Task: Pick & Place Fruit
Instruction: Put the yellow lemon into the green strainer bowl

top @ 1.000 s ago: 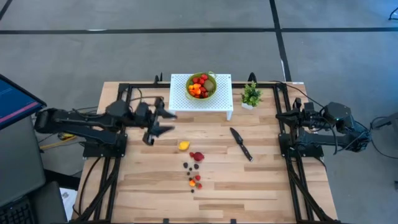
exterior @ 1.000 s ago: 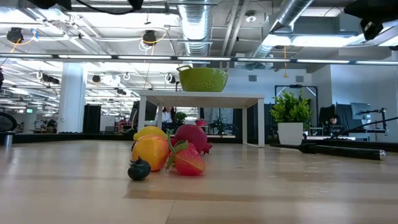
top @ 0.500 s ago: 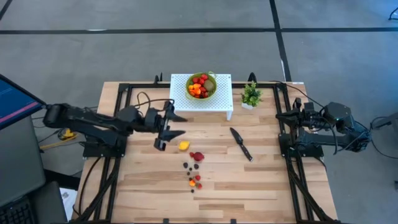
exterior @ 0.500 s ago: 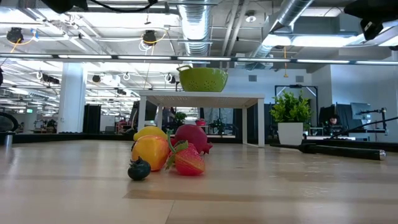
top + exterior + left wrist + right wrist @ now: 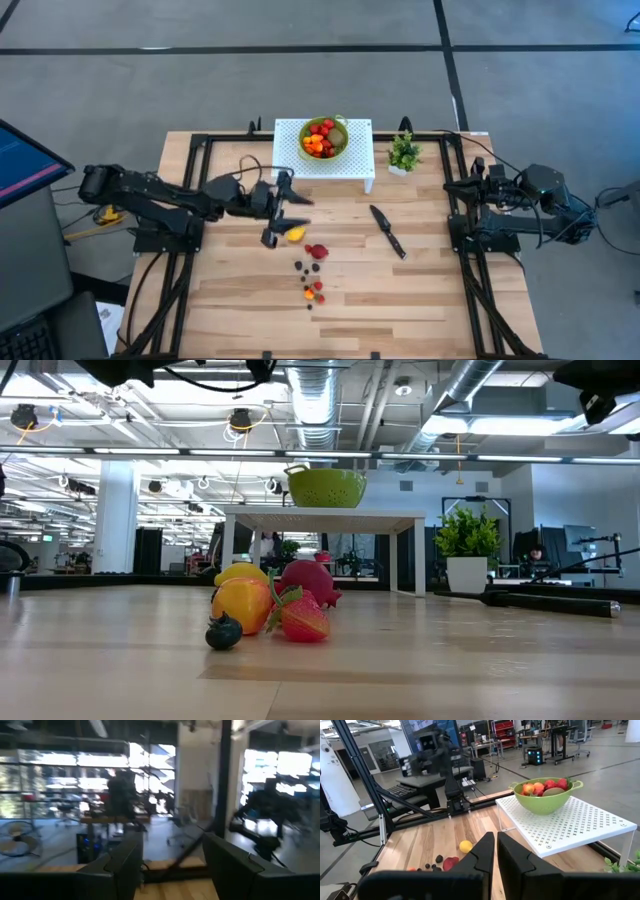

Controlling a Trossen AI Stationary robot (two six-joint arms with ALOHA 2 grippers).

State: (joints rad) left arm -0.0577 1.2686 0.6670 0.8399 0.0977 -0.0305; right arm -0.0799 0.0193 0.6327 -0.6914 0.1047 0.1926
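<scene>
Left fingers [image 5: 285,196]: spread apart, nothing between them.
Left gripper [image 5: 281,210]: over the middle of the table, just beside the yellow fruit [image 5: 295,234] on its left; the fingertips are well above it, not touching.
Left arm [image 5: 160,193]: stretched from the left edge toward the centre.
Loose fruit [image 5: 312,272]: a string of small pieces on the wood running from the yellow one toward the front edge, a red one [image 5: 317,251] next, then dark and orange berries; all lie to the right of and in front of the left gripper.
Low view: yellow-orange fruit [image 5: 242,600], strawberry [image 5: 303,617] and a dark berry [image 5: 223,632] sit close together on the table.
Bowl [image 5: 324,137]: green, holding more fruit, on the white stand [image 5: 360,160] at the back.
Right fingers [image 5: 484,851]: pressed together, empty.
Right gripper [image 5: 478,182]: parked at the right edge, well apart from the fruit.
Knife [image 5: 387,231]: flat on the table between the fruit and the right arm.
Plant [image 5: 404,153]: beside the stand.
</scene>
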